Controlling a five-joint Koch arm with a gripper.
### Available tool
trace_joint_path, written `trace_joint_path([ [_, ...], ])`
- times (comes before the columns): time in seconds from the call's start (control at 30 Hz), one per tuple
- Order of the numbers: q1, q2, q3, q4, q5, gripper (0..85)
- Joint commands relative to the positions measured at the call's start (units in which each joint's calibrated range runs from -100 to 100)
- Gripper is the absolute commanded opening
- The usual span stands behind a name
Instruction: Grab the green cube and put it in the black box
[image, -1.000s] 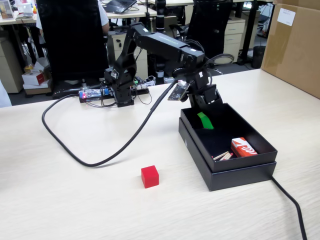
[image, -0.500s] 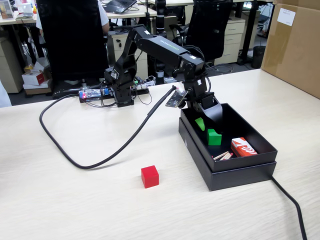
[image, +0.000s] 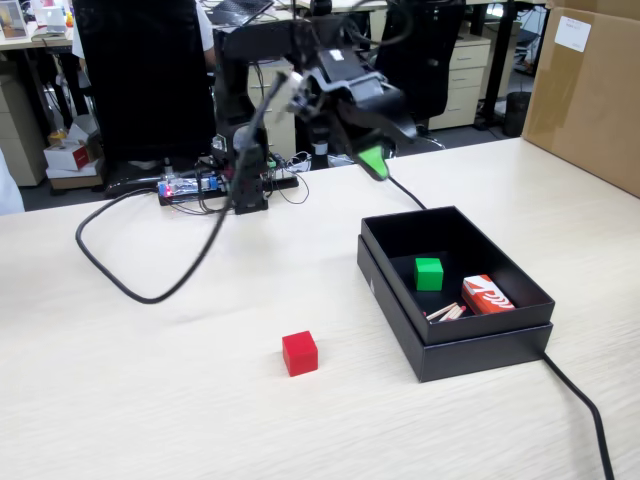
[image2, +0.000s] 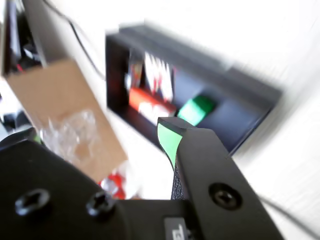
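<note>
The green cube lies on the floor of the black box at the right of the fixed view, free of the arm. My gripper hangs high above the table, behind the box's far edge, open and holding nothing, with its green fingertip pointing down. The blurred wrist view looks down past the green fingertip at the black box with the green cube inside; the gripper shows a wide gap between its jaws.
A red cube sits on the table left of the box. A red-and-white carton and some sticks lie in the box beside the cube. A black cable loops across the table, and another runs from the box's right corner. A cardboard box stands far right.
The gripper let the green cube go inside the black box, then rose and swung back toward the arm's base. The cube now rests on the box floor.
</note>
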Motion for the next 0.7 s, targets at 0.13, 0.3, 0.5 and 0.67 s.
trace_joint_path([
  [0.13, -7.42, -22.33, -17.65, 3.86, -5.81, 48.9],
  [0.3, -10.99, -33.23, -33.15, 6.97, -6.79, 49.1],
  [0.5, -11.72, -45.62, -50.11, 8.53, -6.74, 50.5],
  [0.67, -11.58, -49.87, -60.89, 13.71, -6.64, 50.7],
])
